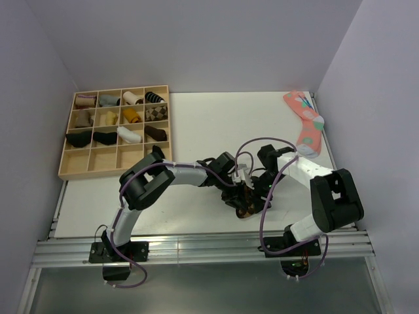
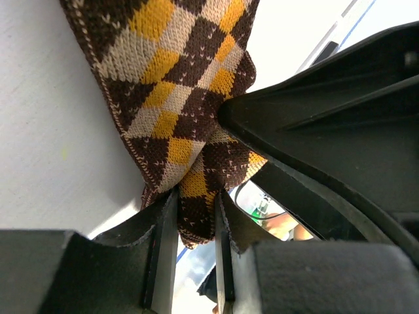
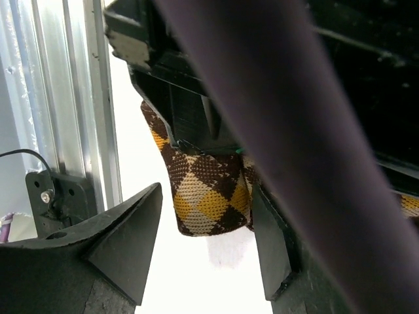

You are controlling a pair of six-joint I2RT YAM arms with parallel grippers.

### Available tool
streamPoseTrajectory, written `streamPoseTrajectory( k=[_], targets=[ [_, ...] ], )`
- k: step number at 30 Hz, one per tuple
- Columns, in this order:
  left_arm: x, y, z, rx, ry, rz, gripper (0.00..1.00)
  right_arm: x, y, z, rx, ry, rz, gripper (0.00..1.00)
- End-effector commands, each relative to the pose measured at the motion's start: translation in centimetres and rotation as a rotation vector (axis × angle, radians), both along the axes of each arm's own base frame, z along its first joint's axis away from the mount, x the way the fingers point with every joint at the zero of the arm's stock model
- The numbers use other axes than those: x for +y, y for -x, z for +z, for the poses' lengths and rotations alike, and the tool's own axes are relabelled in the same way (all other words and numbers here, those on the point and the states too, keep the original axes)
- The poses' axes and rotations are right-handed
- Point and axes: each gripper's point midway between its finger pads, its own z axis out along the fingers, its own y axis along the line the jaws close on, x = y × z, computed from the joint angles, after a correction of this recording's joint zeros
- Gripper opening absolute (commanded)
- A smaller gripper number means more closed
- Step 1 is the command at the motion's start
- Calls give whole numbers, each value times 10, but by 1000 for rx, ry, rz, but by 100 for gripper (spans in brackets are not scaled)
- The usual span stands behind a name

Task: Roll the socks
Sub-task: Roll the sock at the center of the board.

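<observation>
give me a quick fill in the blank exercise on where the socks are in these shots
1. The end effector pinching the argyle sock belongs to the ___ arm.
2. The right end effector straddles that sock with its jaws ___.
3. The pink sock lies near the table's far ___ corner.

Missing words: left; open; right

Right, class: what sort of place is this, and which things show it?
Probably a robotics lab test cell: the left arm and right arm, at an argyle sock, are mounted on an aluminium rail by a white table boxed in by plain walls, with a wooden grid tray of rolled socks.
</observation>
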Motion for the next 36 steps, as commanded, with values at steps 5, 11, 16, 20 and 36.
streamPoseTrajectory(
  k=[5, 11, 16, 20, 36],
  targets=[
    [21, -1, -47, 5, -146, 55, 0, -4, 0, -10, 8, 54, -12, 59],
    [21, -1, -42, 15, -122, 75, 1, -11, -2, -21, 12, 109, -48, 54],
    [20, -4, -35, 5, -94, 109, 4, -13, -4, -26, 3, 129, -82, 30],
    [19, -15, -20, -43, -48, 191, 21, -14, -4, -26, -7, 131, -88, 29],
    [37, -52, 27, -261, 98, 410, 46, -17, -4, -28, -17, 142, -90, 25]
  ],
)
